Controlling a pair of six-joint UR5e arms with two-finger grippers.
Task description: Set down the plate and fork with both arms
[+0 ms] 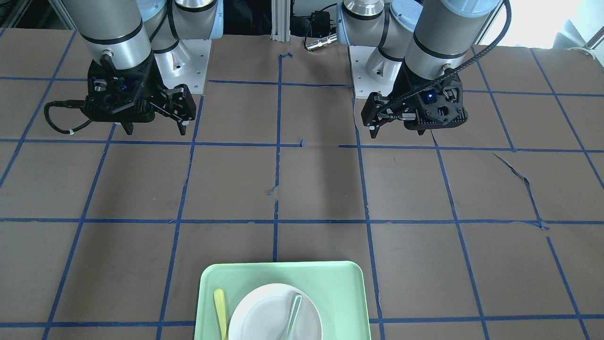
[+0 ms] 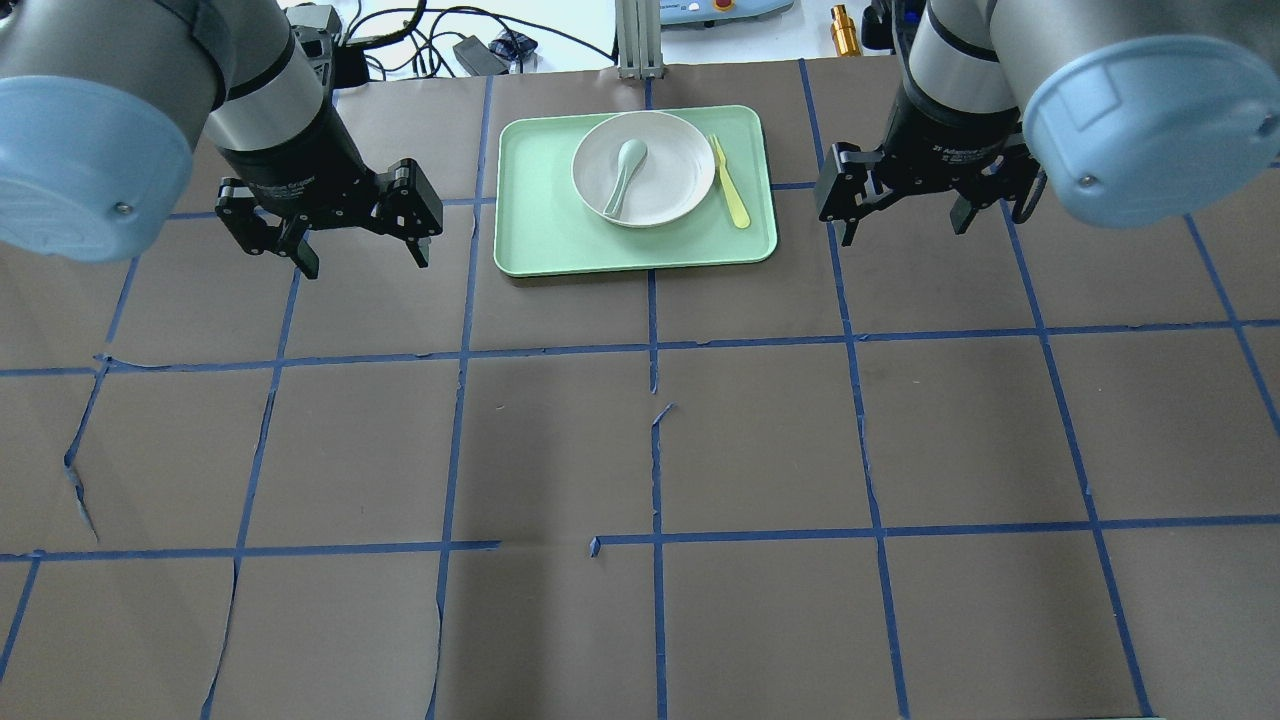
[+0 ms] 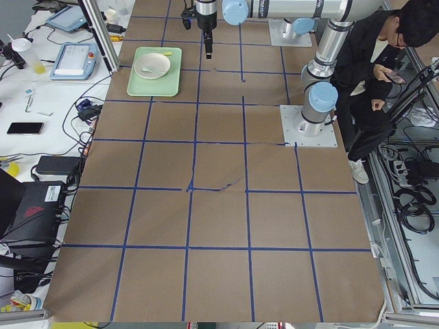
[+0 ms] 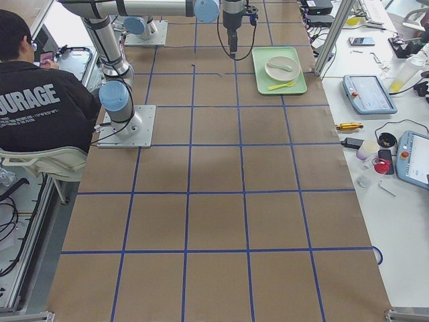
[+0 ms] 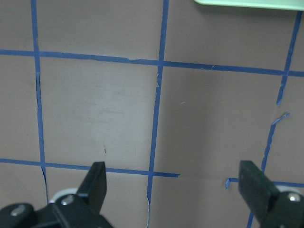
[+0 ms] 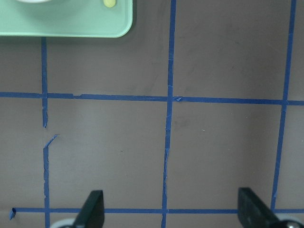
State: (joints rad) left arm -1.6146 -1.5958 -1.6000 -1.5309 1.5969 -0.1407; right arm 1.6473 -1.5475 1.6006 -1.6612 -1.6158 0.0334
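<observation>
Both pairs of jaws are spread wide and empty, fingers pointing down over the brown table (image 2: 640, 450). The left gripper (image 2: 365, 262) hangs to the left of the green tray (image 2: 540, 235) and the right gripper (image 2: 905, 232) to its right, each with its wrist upright. The plate (image 2: 675, 165) sits on the tray at the far edge, holding a spoon (image 2: 625, 172). The fork (image 2: 731, 188) lies just right of the plate.

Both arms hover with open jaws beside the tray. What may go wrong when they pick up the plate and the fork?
1. The spoon lies loose in the plate; tilting the plate may let it slide out.
2. The fork lies flat on the tray, close to the plate's rim, so jaws reaching for it may bump the plate.
</observation>
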